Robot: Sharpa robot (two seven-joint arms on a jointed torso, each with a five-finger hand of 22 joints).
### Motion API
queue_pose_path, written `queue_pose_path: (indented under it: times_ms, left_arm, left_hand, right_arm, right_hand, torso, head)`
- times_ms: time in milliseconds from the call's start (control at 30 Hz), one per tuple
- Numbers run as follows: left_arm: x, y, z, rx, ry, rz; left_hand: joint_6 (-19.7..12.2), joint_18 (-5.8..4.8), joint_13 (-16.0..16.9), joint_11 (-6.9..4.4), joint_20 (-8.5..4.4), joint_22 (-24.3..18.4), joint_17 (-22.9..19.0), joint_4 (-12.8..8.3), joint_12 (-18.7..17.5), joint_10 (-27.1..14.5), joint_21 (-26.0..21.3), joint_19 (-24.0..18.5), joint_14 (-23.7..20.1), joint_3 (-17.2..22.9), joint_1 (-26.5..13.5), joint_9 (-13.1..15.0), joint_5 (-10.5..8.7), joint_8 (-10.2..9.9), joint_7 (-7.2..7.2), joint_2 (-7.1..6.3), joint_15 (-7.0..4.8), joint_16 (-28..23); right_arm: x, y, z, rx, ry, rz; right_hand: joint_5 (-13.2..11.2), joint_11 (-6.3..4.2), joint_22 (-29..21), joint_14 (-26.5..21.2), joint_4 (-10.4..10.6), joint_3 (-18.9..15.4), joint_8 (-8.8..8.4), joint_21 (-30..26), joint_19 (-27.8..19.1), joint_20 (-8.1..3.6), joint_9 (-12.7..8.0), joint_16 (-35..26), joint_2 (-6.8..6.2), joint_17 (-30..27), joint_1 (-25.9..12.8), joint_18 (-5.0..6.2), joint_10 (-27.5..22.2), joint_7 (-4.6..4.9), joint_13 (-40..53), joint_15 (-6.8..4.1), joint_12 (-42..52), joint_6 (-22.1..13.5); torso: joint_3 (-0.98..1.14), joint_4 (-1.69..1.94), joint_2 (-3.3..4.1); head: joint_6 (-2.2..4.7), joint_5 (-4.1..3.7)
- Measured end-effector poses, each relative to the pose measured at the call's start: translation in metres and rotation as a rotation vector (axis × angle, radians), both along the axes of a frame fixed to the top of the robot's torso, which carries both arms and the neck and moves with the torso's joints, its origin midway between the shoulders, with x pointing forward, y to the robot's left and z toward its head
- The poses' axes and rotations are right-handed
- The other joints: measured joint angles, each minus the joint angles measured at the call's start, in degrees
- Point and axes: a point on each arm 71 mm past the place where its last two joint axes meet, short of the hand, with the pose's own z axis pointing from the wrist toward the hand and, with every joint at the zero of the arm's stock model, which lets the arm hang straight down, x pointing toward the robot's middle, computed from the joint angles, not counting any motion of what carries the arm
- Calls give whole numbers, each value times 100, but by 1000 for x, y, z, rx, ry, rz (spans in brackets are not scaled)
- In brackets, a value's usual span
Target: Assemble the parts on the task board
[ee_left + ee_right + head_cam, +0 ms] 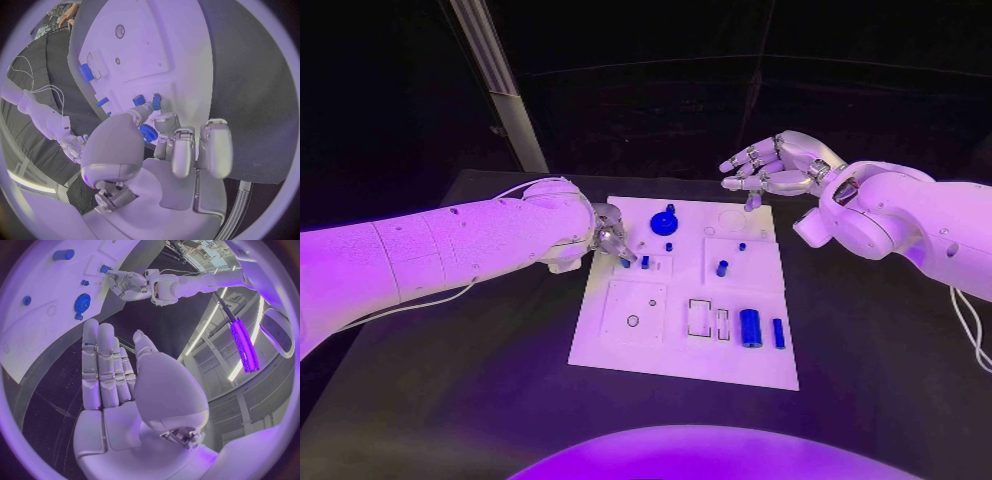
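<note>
From where I stand, nothing here can be read. The white task board [678,345] carries only outlined recesses and holes, with no lettering, numbers or marks that can be made out. The blue parts on it are plain, and neither the white arms nor the silver hands show any legible brand or label. The black table bears no sign either.

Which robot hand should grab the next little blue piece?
Probably the left hand. It hovers low at the task board's left edge, fingers next to small blue parts. The right hand is raised beyond the board's far edge, fingers spread, holding nothing.
</note>
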Motion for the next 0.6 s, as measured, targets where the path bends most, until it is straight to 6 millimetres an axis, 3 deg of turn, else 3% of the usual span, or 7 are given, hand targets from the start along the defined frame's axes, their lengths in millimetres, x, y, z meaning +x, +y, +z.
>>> queue_pose_path:
  times_ms: [600]
  left_arm:
    - [-3, 0, -3, 11, 16, -11]
  left_hand:
    - [61, 1, 98, -41, 0, 0, 0, 59, 66, 38, 45, 0, 0, -59, -133, 5, 0, 23, -22, -83, 0, 0]
  right_arm:
    - [0, 0, 0, -1, 2, 2]
  right_hand:
    - [0, 0, -5, 0, 0, 0, 0, 0, 0, 0, 0, 0, 0, 0, 0, 0, 0, 0, -19, 0, 0, 0]
  torso:
    - [-4, 10, -5]
  head:
    - [-13, -11]
